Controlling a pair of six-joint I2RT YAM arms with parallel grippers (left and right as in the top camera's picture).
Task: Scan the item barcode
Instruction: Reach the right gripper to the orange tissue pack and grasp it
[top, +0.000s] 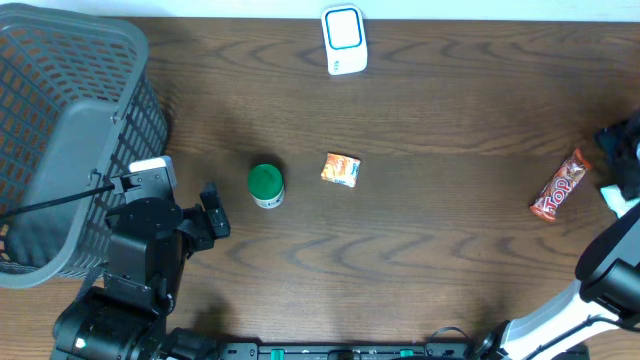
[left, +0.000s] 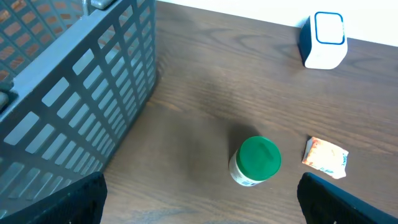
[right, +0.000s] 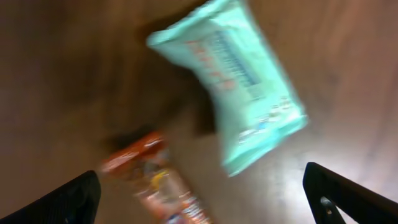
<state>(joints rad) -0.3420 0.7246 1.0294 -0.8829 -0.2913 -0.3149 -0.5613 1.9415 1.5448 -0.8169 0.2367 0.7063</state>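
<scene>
Teal packet (right: 239, 81) closest to right wrist lens, blurred, upper centre of frame; orange candy bar (right: 155, 180) lower left. Right gripper (right: 208, 202) fingers wide, empty; left gripper (left: 205, 205) likewise. Packet likely light, soft, slick film: pinch one end seam, keep barcode clear for scanner (top: 344, 40).

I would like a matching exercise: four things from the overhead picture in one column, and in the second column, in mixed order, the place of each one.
Things:
1. grey basket
2. barcode scanner
3. red snack bar
4. green-lidded jar

Places:
A. top edge, near the middle
B. far left
C. right side
D. just left of the small orange packet

Pairs: 1-B, 2-A, 3-C, 4-D
</scene>
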